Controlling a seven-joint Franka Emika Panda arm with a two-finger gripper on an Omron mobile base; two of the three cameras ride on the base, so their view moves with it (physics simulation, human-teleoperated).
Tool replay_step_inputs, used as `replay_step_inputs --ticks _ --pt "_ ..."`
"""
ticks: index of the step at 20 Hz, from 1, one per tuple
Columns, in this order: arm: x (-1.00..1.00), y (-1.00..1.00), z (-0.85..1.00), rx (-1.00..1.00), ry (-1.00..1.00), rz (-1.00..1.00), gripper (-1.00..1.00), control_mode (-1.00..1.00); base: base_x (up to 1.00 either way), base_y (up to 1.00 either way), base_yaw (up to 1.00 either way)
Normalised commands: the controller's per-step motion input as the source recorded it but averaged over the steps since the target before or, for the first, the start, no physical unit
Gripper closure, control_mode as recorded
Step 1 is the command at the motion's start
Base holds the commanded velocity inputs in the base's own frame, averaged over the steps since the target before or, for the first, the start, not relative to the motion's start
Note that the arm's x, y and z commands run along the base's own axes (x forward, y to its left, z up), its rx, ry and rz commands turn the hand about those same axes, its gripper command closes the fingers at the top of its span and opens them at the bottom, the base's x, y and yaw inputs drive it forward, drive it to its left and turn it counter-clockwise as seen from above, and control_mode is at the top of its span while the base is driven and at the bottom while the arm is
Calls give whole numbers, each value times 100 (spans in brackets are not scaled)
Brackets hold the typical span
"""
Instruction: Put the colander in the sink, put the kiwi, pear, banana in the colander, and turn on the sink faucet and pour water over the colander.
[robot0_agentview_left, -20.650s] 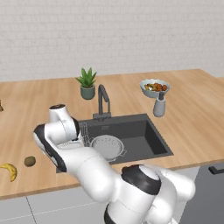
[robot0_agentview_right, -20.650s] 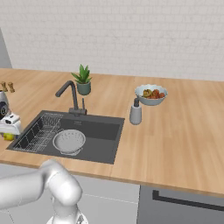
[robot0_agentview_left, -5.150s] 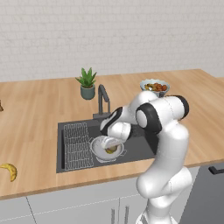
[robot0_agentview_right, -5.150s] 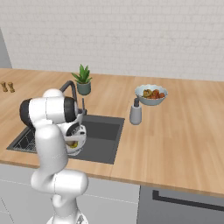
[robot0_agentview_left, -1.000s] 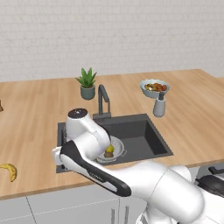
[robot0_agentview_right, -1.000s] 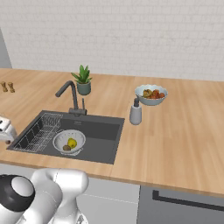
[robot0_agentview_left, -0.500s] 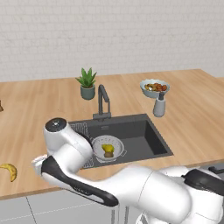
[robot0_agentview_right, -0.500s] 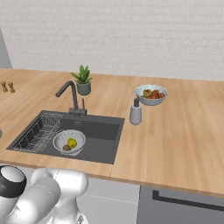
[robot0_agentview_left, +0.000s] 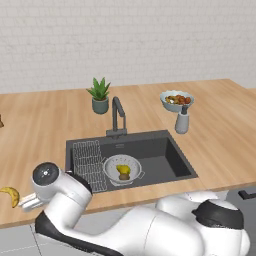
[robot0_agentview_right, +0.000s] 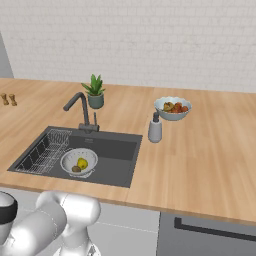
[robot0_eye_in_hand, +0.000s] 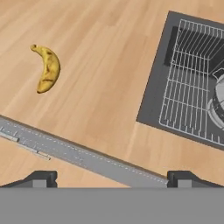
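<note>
Open gripper (robot0_eye_in_hand: 112, 177) above the wooden counter's front edge, banana ahead and to its left.

The two dark fingertips (robot0_eye_in_hand: 41, 178) stand as wide apart as they go, with nothing between them. In the hand view the curved yellow banana (robot0_eye_in_hand: 47, 68), dark at its tips and faintly speckled, lies alone on the grained wooden counter (robot0_eye_in_hand: 100, 74), up and left of the gripper, well apart from it. Up and right lies the dark rectangular sink (robot0_eye_in_hand: 162, 74) with its wire rack (robot0_eye_in_hand: 192, 78). Beyond the rack, the round perforated pale colander (robot0_agentview_left: 123, 169) sits in the basin, holding the yellow-green pear (robot0_agentview_left: 123, 169) and the brown kiwi (robot0_agentview_left: 124, 176). The angular dark faucet (robot0_agentview_left: 117, 115) stands behind the basin.
</note>
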Motion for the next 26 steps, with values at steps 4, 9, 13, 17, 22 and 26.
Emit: replay_step_inputs --ticks 4,9,13,17,22,26 --pt "18 61 -1 14 4 0 -100 -100 0 0 0" --pt "18 55 -14 10 5 0 -100 -100 0 0 0" --pt "10 42 -48 0 0 0 -100 -100 0 0 0" --pt "14 29 -34 0 0 0 -100 -100 0 0 0" --pt "20 22 0 8 13 0 -100 -100 0 0 0" --pt "25 28 -6 0 9 0 -100 -100 0 0 0"
